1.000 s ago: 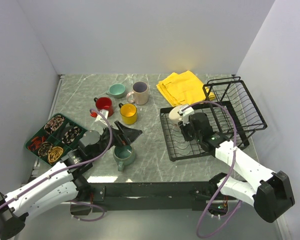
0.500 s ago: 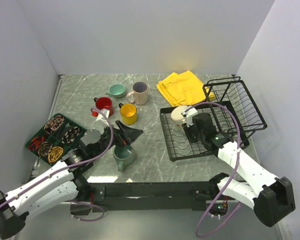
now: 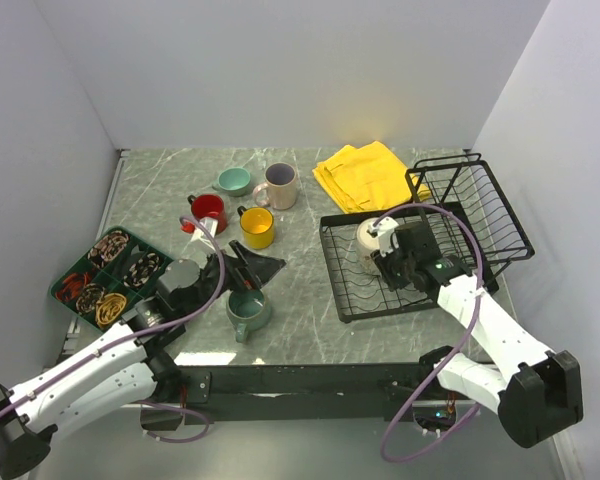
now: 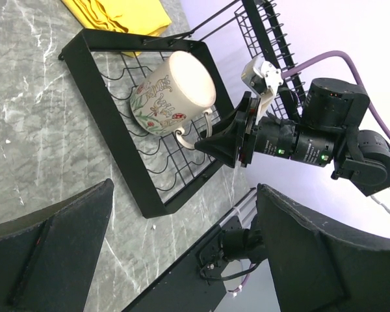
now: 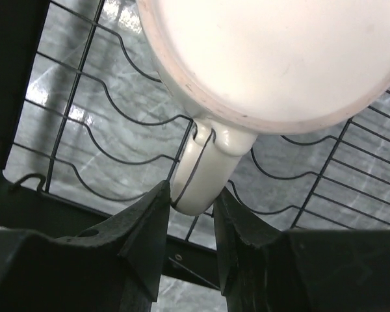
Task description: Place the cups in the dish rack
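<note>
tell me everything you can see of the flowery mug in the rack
Glossy cream ceramic mug with red and green flower prints on its side and a looped handle. It sits tilted over the tines of the black wire dish rack, a plain cream round face turned up. The right claw pinches its handle.

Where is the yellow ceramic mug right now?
In the top view the yellow ceramic mug stands left of centre, just right of the red ceramic mug and in front of the beige-pink ceramic mug.
</note>
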Robot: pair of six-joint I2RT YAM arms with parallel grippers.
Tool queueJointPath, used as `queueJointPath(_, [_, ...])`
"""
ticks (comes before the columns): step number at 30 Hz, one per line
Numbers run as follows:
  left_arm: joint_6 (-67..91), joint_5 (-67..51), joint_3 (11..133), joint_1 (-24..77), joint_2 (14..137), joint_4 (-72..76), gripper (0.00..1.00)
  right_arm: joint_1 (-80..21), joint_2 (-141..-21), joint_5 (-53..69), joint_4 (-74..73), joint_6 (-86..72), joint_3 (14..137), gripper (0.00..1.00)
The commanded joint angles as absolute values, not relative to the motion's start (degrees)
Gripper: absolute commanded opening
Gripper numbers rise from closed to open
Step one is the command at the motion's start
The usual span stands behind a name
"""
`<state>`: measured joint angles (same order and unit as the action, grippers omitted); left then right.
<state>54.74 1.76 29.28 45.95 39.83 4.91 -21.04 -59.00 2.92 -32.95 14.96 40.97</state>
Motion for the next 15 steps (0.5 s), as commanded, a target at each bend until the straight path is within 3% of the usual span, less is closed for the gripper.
queueJointPath(1, [53.6,1.5,30.9,46.0,38.6,5.8,0.96,-20.1,-57.0,5.2,-34.7,18.9,45.4,0.40])
queueJointPath(8, [53.2,1.8,30.9,46.0,37.4,5.1,0.96,-20.0,-54.7,10.1,-41.2,22.5,50.2,0.53])
queueJointPath(15, [51.4,3.5,31.9,46.0,35.6,1.6,0.96,-21.0,-54.9,23.9,-47.3,29.8,57.2,0.56])
